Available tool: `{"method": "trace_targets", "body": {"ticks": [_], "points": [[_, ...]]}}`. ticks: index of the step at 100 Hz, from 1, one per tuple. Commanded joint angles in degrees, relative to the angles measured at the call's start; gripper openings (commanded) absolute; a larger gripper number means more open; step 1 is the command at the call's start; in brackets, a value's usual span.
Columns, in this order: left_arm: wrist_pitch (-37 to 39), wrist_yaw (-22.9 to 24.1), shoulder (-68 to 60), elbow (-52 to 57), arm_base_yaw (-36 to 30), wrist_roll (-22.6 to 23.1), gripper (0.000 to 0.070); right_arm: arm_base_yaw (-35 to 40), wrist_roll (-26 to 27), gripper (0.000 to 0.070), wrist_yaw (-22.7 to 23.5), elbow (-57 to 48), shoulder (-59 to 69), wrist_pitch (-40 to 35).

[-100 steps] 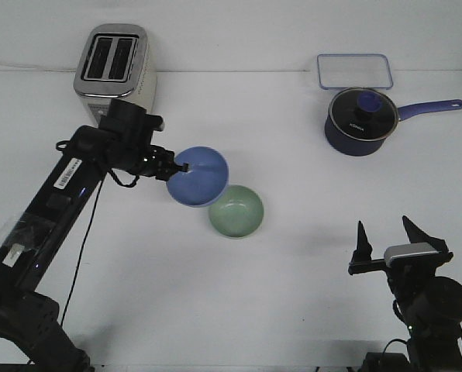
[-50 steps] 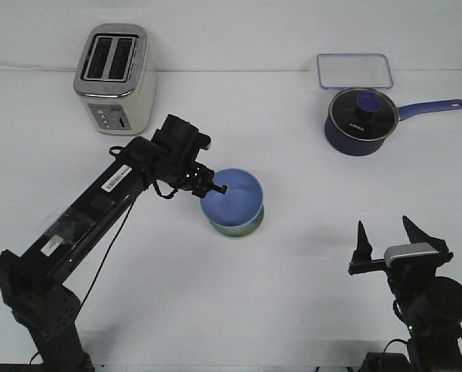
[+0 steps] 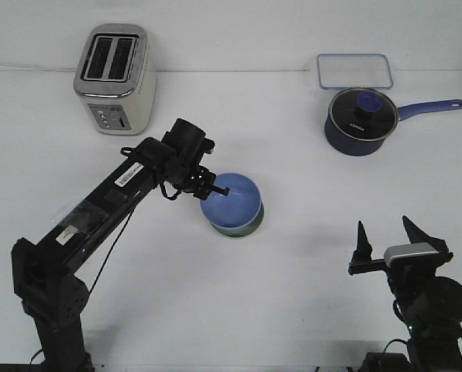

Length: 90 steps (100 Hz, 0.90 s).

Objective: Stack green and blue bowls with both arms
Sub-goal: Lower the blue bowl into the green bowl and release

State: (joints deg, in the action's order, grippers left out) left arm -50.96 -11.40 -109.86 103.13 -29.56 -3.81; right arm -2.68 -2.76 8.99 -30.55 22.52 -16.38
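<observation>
The periwinkle blue bowl [image 3: 234, 200] is held just above the pale green bowl [image 3: 245, 229], of which only a lower rim strip shows, at the table's middle. My left gripper [image 3: 218, 191] reaches in from the left and is shut on the blue bowl's far-left rim. My right gripper [image 3: 387, 235] stands at the front right, far from both bowls, its two pointed fingers [image 3: 361, 241] spread open and upright with nothing between them.
A silver toaster [image 3: 113, 77] stands at the back left. A dark blue saucepan with glass lid [image 3: 360, 120] and a clear container lid [image 3: 354, 70] are at the back right. The white table [image 3: 293, 294] spreads around the bowls.
The left arm carried the blue bowl rightward over the green bowl and is still lowering it, from tilted to nearly level. The right arm has not moved.
</observation>
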Motion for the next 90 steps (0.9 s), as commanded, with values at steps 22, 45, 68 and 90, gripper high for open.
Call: {"method": "trace_targets", "body": {"ticks": [22,45,68,90], "points": [[0.50,-1.09,-2.25,1.29,-0.92,-0.15,0.0006,-0.02,-0.26,0.0601,-0.04,-0.07,-0.04,0.61],[0.59,-1.09,-2.80,1.29,-1.22,-0.11,0.0016,-0.02,-0.26,0.0601,-0.04,-0.07,-0.04,0.63],[0.74,-1.11,-2.80,1.29,-1.22,-0.13,0.0144,-0.02,-0.26,0.0601,-0.04,-0.07,-0.04,0.70],[0.85,-1.14,-2.80,1.29,-1.20,0.15,0.0194,-0.02,-0.26,0.0601,-0.04,-0.07,-0.04,0.87]]}}
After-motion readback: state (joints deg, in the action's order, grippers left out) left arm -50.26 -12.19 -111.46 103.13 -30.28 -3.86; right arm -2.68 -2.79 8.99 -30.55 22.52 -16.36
